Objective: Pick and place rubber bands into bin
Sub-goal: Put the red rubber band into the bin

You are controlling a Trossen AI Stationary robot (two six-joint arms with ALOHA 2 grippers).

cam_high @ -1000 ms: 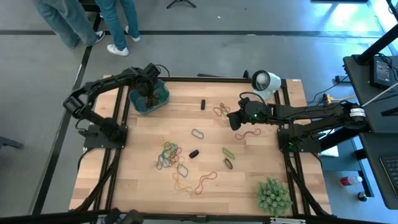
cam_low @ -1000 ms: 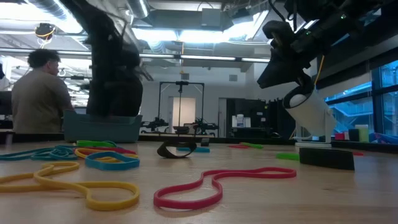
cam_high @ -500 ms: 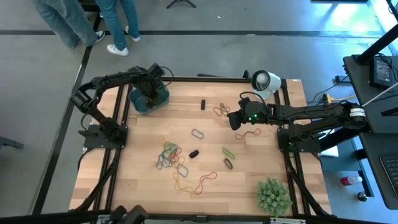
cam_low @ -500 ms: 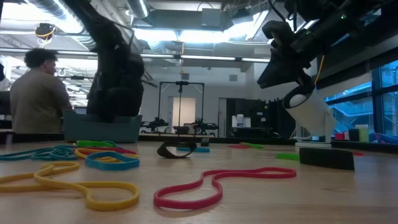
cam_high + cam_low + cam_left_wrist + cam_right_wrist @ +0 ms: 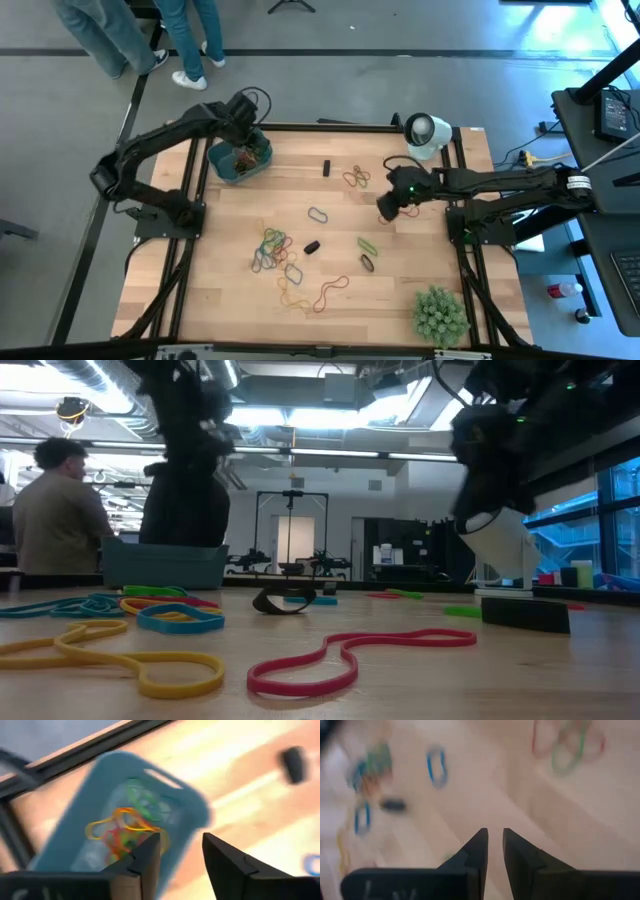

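Observation:
The teal bin (image 5: 238, 160) stands at the table's far left with a tangle of rubber bands (image 5: 127, 825) lying in it. My left gripper (image 5: 181, 852) hovers above the bin (image 5: 95, 805), open, with nothing between its fingers. More rubber bands lie loose on the wood: a coloured cluster (image 5: 272, 250), a red one (image 5: 332, 290), a blue one (image 5: 318, 214) and a red-and-green pair (image 5: 355, 178). My right gripper (image 5: 388, 207) hangs over the table's right half. Its fingers (image 5: 479, 847) stand a narrow gap apart, with nothing between them.
A black block (image 5: 326, 167) lies at the far middle, and a small dark piece (image 5: 312, 246) lies by the cluster. A white cup-like object (image 5: 425, 130) stands at the far right edge, a spiky green ball (image 5: 440, 315) at the near right corner. People stand beyond the far edge (image 5: 150, 40).
My left gripper has opened over the bin and risen, drawing back toward the table's far edge. My right gripper has moved a little toward the near edge and the right, coming lower over the table.

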